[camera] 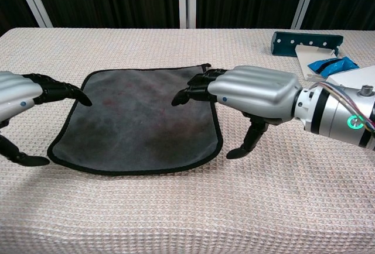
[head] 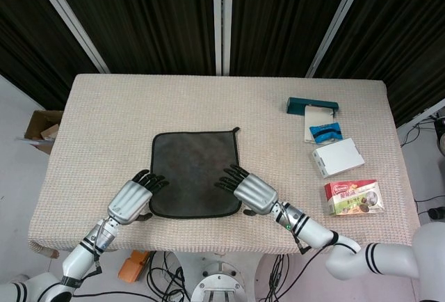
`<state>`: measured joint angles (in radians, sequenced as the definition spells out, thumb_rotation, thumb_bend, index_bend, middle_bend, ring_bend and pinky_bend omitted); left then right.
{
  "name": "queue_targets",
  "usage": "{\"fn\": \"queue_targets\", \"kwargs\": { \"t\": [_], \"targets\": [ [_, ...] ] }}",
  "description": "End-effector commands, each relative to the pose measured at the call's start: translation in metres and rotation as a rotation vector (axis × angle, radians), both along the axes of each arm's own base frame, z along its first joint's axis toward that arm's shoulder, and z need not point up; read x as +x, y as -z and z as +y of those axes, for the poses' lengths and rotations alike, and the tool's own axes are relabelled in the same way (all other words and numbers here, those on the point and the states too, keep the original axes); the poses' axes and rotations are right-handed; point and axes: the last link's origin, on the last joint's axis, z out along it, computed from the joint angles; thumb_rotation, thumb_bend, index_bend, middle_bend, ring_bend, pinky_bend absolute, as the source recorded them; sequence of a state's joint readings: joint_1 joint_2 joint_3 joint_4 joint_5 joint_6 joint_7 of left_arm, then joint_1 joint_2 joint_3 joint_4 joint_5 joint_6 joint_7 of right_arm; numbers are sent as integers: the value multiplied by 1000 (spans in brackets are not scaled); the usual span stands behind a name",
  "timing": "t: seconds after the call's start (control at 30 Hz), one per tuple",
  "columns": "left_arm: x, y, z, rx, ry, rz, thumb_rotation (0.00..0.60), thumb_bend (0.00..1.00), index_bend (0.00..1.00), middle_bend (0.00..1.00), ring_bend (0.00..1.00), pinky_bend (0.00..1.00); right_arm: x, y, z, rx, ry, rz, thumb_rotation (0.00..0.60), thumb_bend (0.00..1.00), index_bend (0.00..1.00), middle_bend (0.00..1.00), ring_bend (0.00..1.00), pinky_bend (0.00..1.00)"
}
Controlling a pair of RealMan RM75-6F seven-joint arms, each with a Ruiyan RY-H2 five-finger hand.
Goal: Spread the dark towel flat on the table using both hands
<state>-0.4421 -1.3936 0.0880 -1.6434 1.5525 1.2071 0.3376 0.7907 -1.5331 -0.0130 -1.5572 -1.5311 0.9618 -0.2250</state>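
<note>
The dark towel (head: 195, 173) (camera: 137, 122) lies flat on the beige table (head: 229, 107), dark side up, with its black hem all around. My left hand (head: 132, 199) (camera: 23, 105) hovers at the towel's near left corner with its fingers spread, holding nothing. My right hand (head: 249, 191) (camera: 252, 93) is at the near right corner, its fingers stretched over the towel's right edge and its thumb pointing down beside the hem. Neither hand grips the cloth.
At the table's right side lie a teal box (head: 311, 106) (camera: 304, 42), a blue-and-white packet (head: 325, 132), a white box (head: 338, 157) and a red snack box (head: 352, 197). A cardboard box (head: 42, 126) stands on the floor to the left.
</note>
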Motion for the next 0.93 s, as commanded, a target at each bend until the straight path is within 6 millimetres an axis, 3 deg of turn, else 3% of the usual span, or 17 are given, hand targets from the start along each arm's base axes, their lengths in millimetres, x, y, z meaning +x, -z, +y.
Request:
{"fn": "queue_targets", "kwargs": {
  "t": [0.03,0.1,0.17,0.23,0.33,0.47,0.57,0.7,0.93],
  "targets": [
    [-2,-26,7,63,-58,-77,600,54,191,173,183,161,-4,-30,-6,-118,41,-66,600,0,102,128,0,28],
    [-8,-42,16,133,-101,-118,600,54,194,181,184,162,-10,-49,-14,-227,76,-119,600,38,175,156,29,74],
    [-21,-60,29,233,-157,-149,600,55,208,195,188,163,-24,-72,-21,-356,136,-158,600,164,317,223,102,196],
    [-38,-76,41,327,-225,-175,600,56,231,210,197,162,-43,-93,-25,-454,218,-179,600,216,365,257,124,255],
    [-67,-96,53,410,-298,-179,600,60,249,223,202,161,-72,-122,-21,-550,316,-187,600,228,374,255,124,260],
    [-102,-114,50,462,-361,-169,600,60,249,222,198,148,-110,-152,-4,-594,432,-176,600,228,313,206,70,175],
    [-123,-122,37,469,-370,-149,600,60,248,220,178,138,-136,-171,13,-603,507,-178,600,229,213,141,6,92],
    [-138,-127,9,466,-393,-186,600,60,245,210,163,132,-162,-188,38,-570,585,-237,600,238,120,86,0,53],
    [-140,-133,-49,439,-414,-183,600,61,246,209,163,131,-193,-201,83,-599,656,-275,600,263,108,80,0,22]
  ]
}}
